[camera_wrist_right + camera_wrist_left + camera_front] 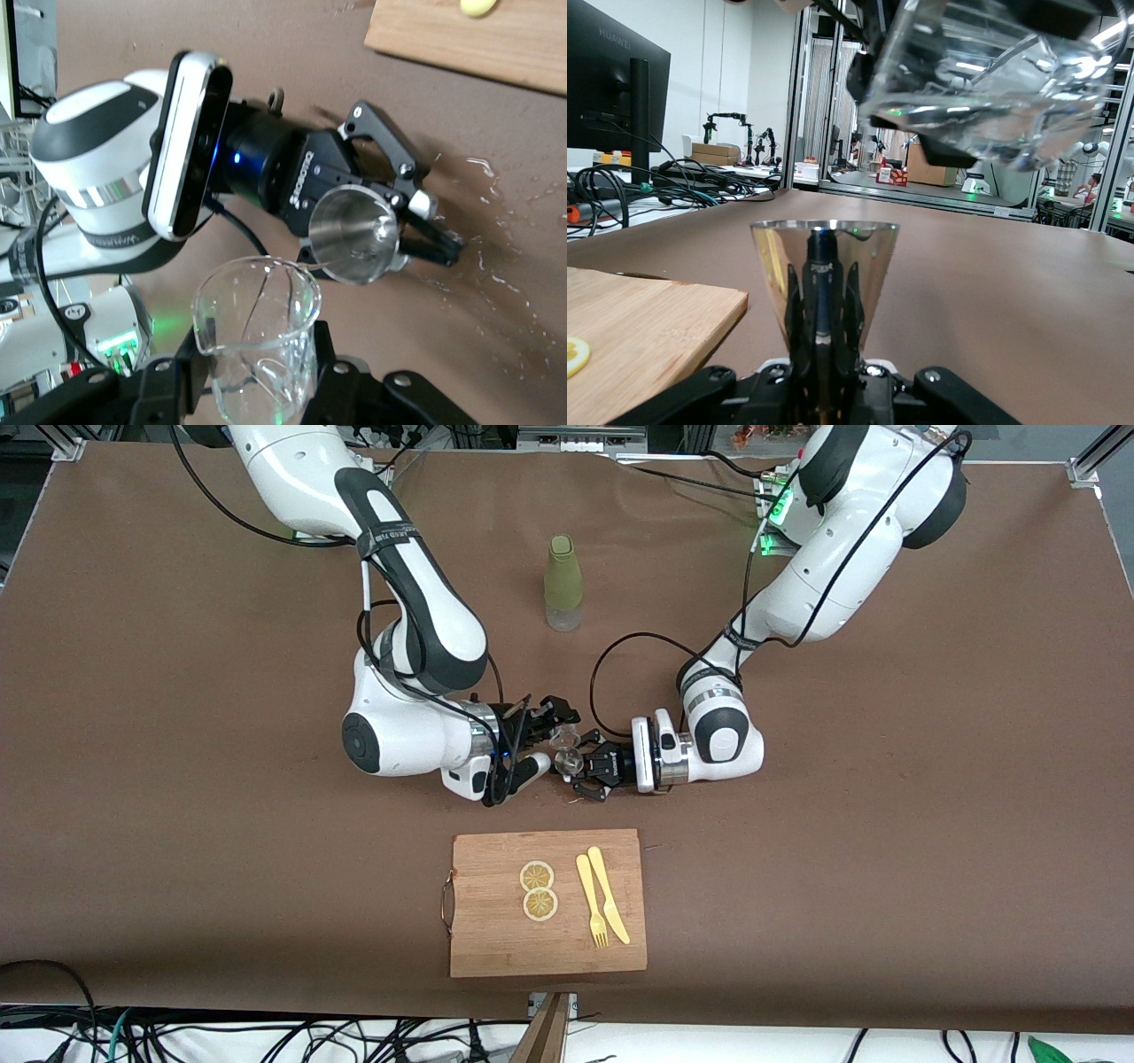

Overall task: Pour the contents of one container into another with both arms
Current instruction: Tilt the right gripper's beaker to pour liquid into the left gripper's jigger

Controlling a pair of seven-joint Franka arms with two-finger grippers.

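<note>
My right gripper [556,729] is shut on the tiny clear glass cup [563,738], which it holds over the middle of the brown table. In the right wrist view the cup [257,323] sits between that gripper's [257,359] black fingers. My left gripper [580,766] is shut on the shiny steel jigger [568,762] at its narrow waist. The jigger [824,266] stands upright in the left gripper [824,305], its upper cone open. The tilted cup [974,84] hangs just above the jigger. Its rim is close to the jigger's mouth [354,235].
An olive-green bottle [563,583] stands farther from the front camera. A wooden cutting board [496,934] lies nearer, with two lemon slices [537,876], a yellow fork [592,903] and a knife [608,881]. Water droplets [496,266] lie on the table under the grippers.
</note>
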